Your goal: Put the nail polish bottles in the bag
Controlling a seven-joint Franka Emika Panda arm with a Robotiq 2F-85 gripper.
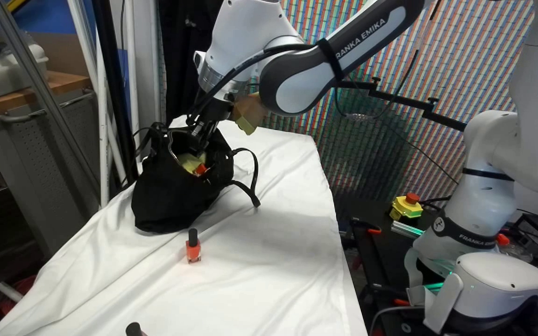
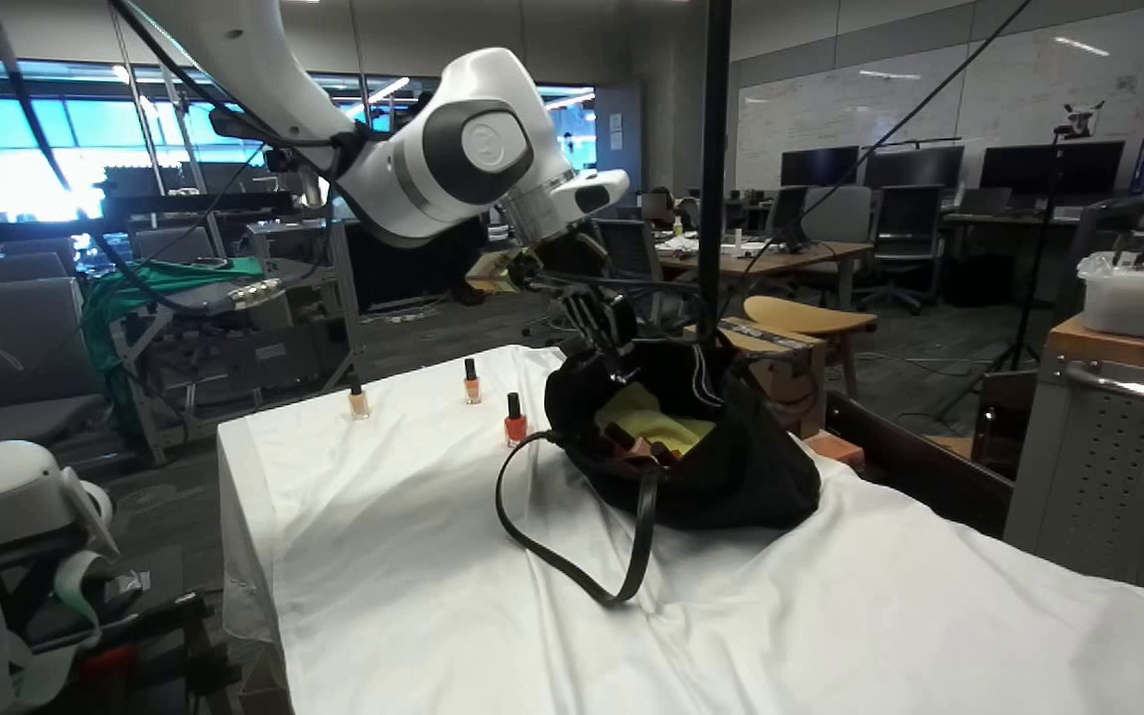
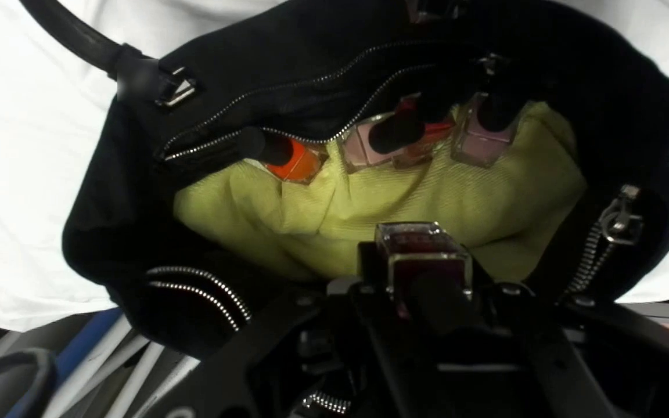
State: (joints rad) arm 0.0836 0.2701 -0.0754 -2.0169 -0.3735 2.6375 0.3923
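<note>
"Maroon bottle (image 3: 427, 261): are we logging it as in?"

"No; the tool (image 3: 420, 267) is gripping it and holding it at the open mouth of the bag (image 1: 171, 203); I'm seeing no release."

"What's lying inside, going by the wrist view?"

"Orange bottle (image 3: 298, 161) is lying toward the left on the yellow-green lining (image 3: 334, 209); a pale pink bottle (image 3: 360, 145) is resting near the middle, with a red bottle (image 3: 436, 131) peeking out behind it; a mauve bottle (image 3: 481, 140) is lying just to the right of those; so I'm counting four, though more may be hiding."

"And what's waiting outside?"

"Three, all standing upright on the white-covered bench (image 2: 383, 566) in an exterior view; a red-orange bottle (image 2: 514, 428) is standing nearest the bag, a peach bottle (image 2: 473, 387) is standing beyond it, and a beige bottle (image 2: 359, 403) is sitting well apart, near the edge."

"So how far along are we calling it?"

"Roughly half, I'm judging; four looking done, the maroon one needing only a let-go, three needing a full pick and carry; the mouth is gaping, so this drop is looking easy; next move is probably calling for releasing over the lining, then going back for the red-orange one; one handle (image 2: 643, 531) is drooping beside the bag, so I'm flagging a snag risk."
</note>
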